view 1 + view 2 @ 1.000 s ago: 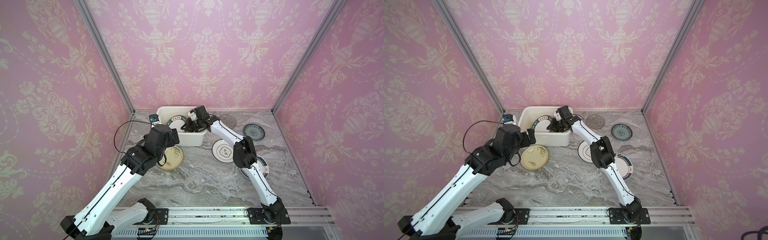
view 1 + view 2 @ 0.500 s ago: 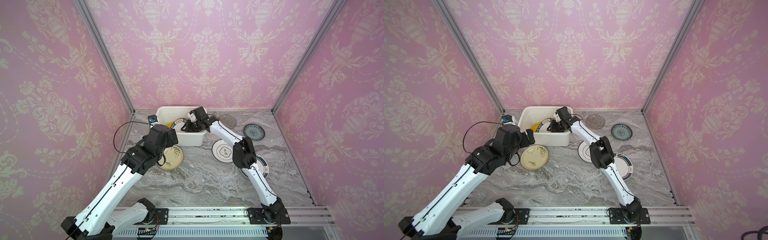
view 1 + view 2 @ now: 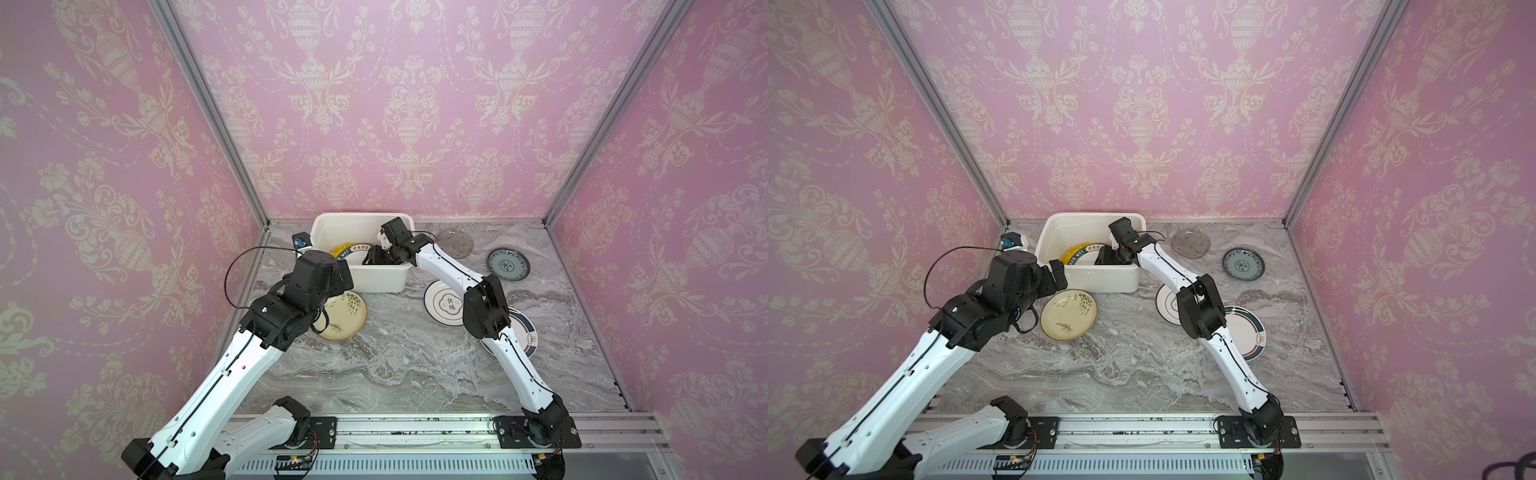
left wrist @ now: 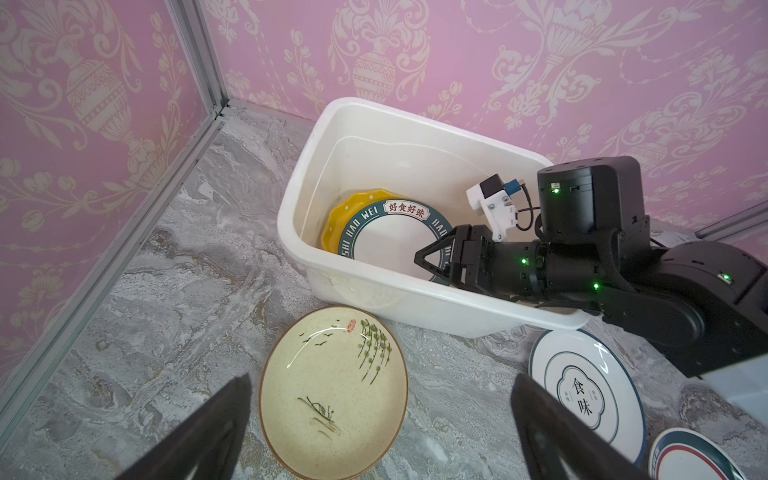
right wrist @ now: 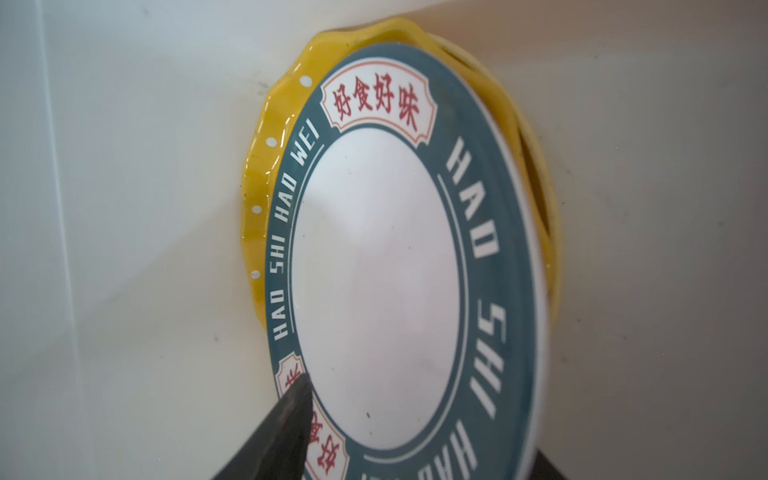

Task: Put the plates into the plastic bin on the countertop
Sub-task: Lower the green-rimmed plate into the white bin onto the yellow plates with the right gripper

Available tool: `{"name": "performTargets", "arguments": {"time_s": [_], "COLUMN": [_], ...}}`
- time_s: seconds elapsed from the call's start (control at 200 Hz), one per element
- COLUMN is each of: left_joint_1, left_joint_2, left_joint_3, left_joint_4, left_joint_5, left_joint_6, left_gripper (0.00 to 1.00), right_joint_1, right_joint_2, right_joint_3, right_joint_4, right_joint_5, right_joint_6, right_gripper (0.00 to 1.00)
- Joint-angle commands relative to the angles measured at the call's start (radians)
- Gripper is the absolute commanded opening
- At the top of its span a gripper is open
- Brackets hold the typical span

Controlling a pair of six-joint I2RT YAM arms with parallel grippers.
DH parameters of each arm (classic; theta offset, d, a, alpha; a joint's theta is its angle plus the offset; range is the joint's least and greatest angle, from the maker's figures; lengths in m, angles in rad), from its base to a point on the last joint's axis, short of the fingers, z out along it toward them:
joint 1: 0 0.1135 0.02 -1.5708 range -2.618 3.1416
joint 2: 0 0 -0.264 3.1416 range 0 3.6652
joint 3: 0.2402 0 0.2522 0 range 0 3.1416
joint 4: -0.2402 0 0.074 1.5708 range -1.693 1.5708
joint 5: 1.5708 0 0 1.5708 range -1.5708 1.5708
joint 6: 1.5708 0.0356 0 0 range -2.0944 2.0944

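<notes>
The white plastic bin (image 3: 374,280) (image 4: 415,307) holds a yellow scalloped plate (image 4: 338,216) (image 5: 266,174). A white plate with a dark lettered rim (image 3: 355,251) (image 4: 390,241) (image 5: 395,270) lies on top of it. My right gripper (image 3: 372,259) (image 3: 1104,257) reaches down inside the bin at that plate's edge, jaws apart, one finger (image 5: 291,415) over the rim. My left gripper (image 4: 382,378) (image 3: 1059,272) hangs open above the cream plate with sprigs (image 3: 343,318) (image 4: 332,399), which lies on the countertop (image 3: 395,365) in front of the bin.
To the right of the bin lie a white plate with characters (image 3: 442,305) (image 4: 582,399) and a banded plate (image 3: 525,332), both partly under my right arm. Further back are a blue-patterned plate (image 3: 509,264) and a glass plate (image 3: 457,243). Pink walls close three sides.
My right gripper has sunk lower into the bin and its jaws have spread. The lettered plate has gone down onto the yellow one. The left arm has hardly moved.
</notes>
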Motion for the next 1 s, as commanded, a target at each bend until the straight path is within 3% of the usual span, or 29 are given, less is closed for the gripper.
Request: {"name": "performTargets", "arguments": {"time_s": [0.0, 0.16, 0.63, 0.871, 0.991], "left_joint_1": [0.011, 0.025, 0.048, 0.051, 0.055], "left_joint_2": [-0.018, -0.025, -0.032, -0.044, -0.049], "left_joint_3": [-0.017, -0.025, -0.039, -0.040, -0.043], "left_joint_4": [-0.005, -0.008, 0.002, -0.007, -0.009], "left_joint_5": [0.024, 0.032, 0.064, 0.062, 0.059], "left_joint_6": [-0.018, -0.027, -0.056, -0.059, -0.054], "left_gripper": [0.99, 0.99, 0.99, 0.99, 0.99], "right_joint_1": [0.016, 0.032, 0.073, 0.094, 0.094], "right_joint_2": [0.052, 0.059, 0.026, 0.001, 0.001], "right_joint_3": [0.028, 0.028, 0.031, 0.034, 0.033], "right_joint_4": [-0.083, -0.096, -0.137, -0.114, -0.091], "right_joint_5": [0.039, 0.056, 0.118, 0.119, 0.067], "right_joint_6": [-0.066, -0.127, -0.289, -0.366, -0.377], "right_gripper": [0.62, 0.66, 0.98, 1.00, 1.00]}}
